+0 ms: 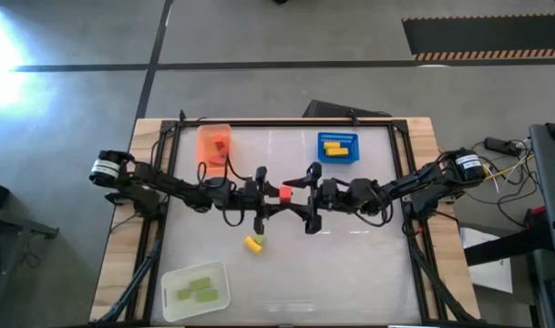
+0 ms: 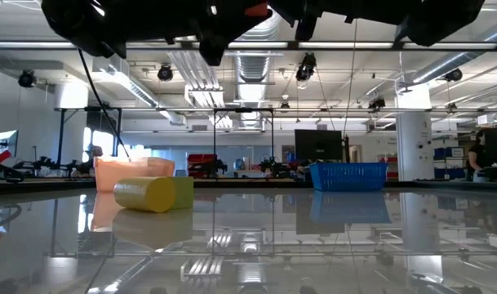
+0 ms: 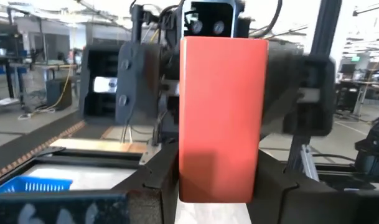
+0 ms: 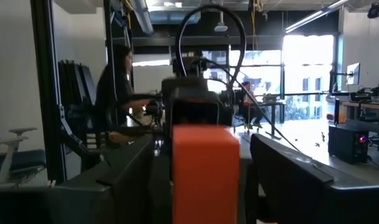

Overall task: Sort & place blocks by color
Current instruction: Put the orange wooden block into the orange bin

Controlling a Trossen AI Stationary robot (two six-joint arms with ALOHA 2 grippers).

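A red block [image 1: 284, 191] hangs in the air above the table's middle, between my two grippers, which face each other. My left gripper [image 1: 275, 193] comes from the left and is shut on it. The block stands tall in the middle of the left wrist view [image 3: 223, 118]. My right gripper [image 1: 295, 189] comes from the right and is open. Its fingers stand on either side of the block's other end [image 4: 205, 171], with narrow gaps showing. A yellow block [image 1: 252, 243] lies on its side on the table, with a light green one [image 2: 181, 192] right behind it. My left gripper pinches the red block's lower part [image 3: 189, 180] between its two fingers [image 3: 161, 177]. They come level from the table's left. The block is lifted clear of the table, with its free end towards the right gripper.
An orange tray [image 1: 204, 137] at far left holds red blocks. A blue tray [image 1: 350, 157] at far right holds yellow ones. A white tray [image 1: 172, 301] at the near left corner holds green ones. A black frame rims the table.
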